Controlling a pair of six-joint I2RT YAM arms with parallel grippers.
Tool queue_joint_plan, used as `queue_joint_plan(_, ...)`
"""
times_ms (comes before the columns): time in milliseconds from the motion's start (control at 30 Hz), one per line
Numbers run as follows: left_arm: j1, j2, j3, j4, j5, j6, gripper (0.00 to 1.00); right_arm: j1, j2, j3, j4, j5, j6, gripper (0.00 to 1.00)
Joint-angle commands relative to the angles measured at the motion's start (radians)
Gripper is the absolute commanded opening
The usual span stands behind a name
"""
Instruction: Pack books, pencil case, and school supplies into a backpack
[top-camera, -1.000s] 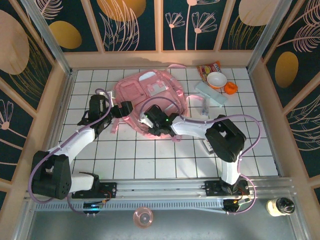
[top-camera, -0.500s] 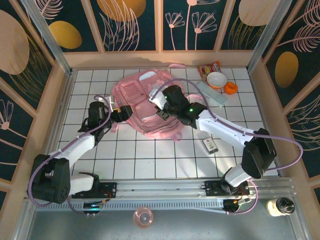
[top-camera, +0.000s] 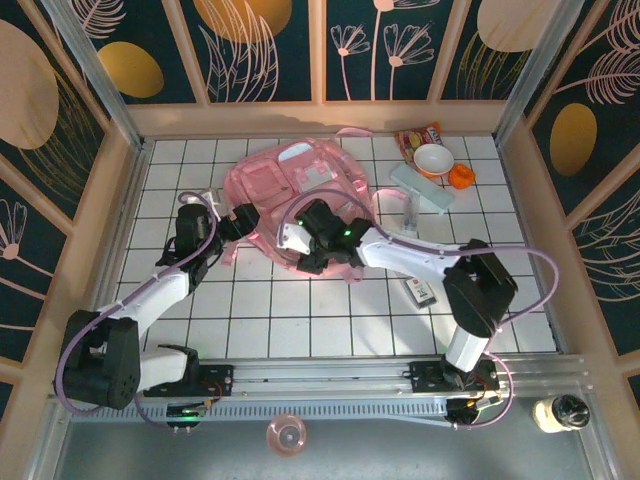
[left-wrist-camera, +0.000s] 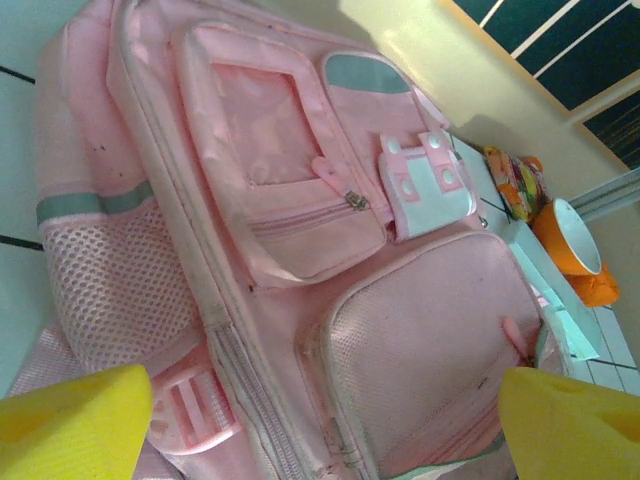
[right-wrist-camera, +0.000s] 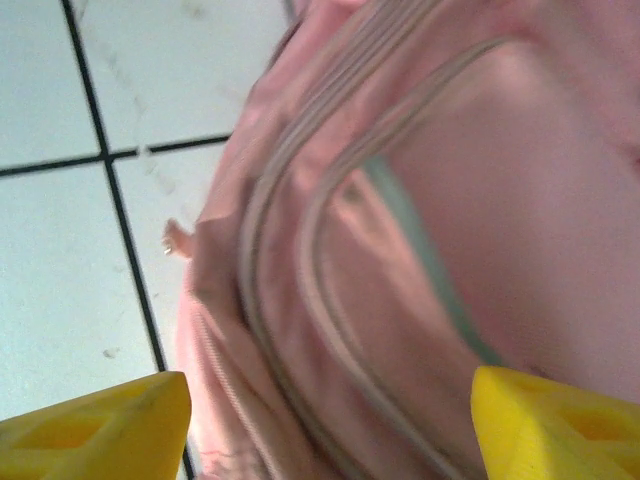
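White tiled tabletop (top-camera: 300, 310) w/ dark grid; wood-framed navy walls (top-camera: 420, 50), gold ovals & leaf print.

White-tiled tabletop (top-camera: 300, 320) w/ dark grid lines. Pink backpack (top-camera: 275, 185) lies flat at back-ctr. Back R: red-orange snack packet (top-camera: 415, 134), white bowl (top-camera: 433, 159) just beside it, small orange object (top-camera: 461, 176), mint pencil case (top-camera: 421, 188), pale pen (top-camera: 410, 213) alongside. Dark item (top-camera: 421, 291) w/ white label sits nearer, R of ctr.
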Motion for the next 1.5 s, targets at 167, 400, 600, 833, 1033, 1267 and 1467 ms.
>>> queue_joint_plan(167,0.005,0.006,0.0,0.012,-0.006,-0.024,0.88,0.006,0.15,-0.023,0.007,0.148,-0.046,0.8)
queue_joint_plan(400,0.004,0.023,0.0,0.017,0.004,-0.016,0.88,0.007,0.2,-0.099,0.213,0.376,-0.055,0.43)
queue_joint_plan(600,0.005,0.035,-0.011,0.011,-0.007,0.018,0.87,0.008,0.042,-0.084,0.192,0.301,-0.06,0.0)
queue_joint_plan(833,0.005,0.059,-0.009,0.038,0.058,0.035,0.85,-0.015,-0.148,-0.077,0.127,0.233,-0.109,0.0)
queue_joint_plan(1033,0.005,0.04,-0.03,0.088,0.101,0.055,0.82,-0.08,-0.284,-0.047,0.063,0.092,-0.082,0.0)
queue_joint_plan(1267,0.004,-0.013,-0.149,0.346,0.22,0.069,0.78,-0.171,-0.364,0.002,0.05,-0.035,-0.017,0.0)
queue_joint_plan(1467,-0.01,-0.02,-0.27,0.584,0.206,0.129,0.72,-0.19,-0.364,0.04,0.035,-0.054,0.003,0.0)
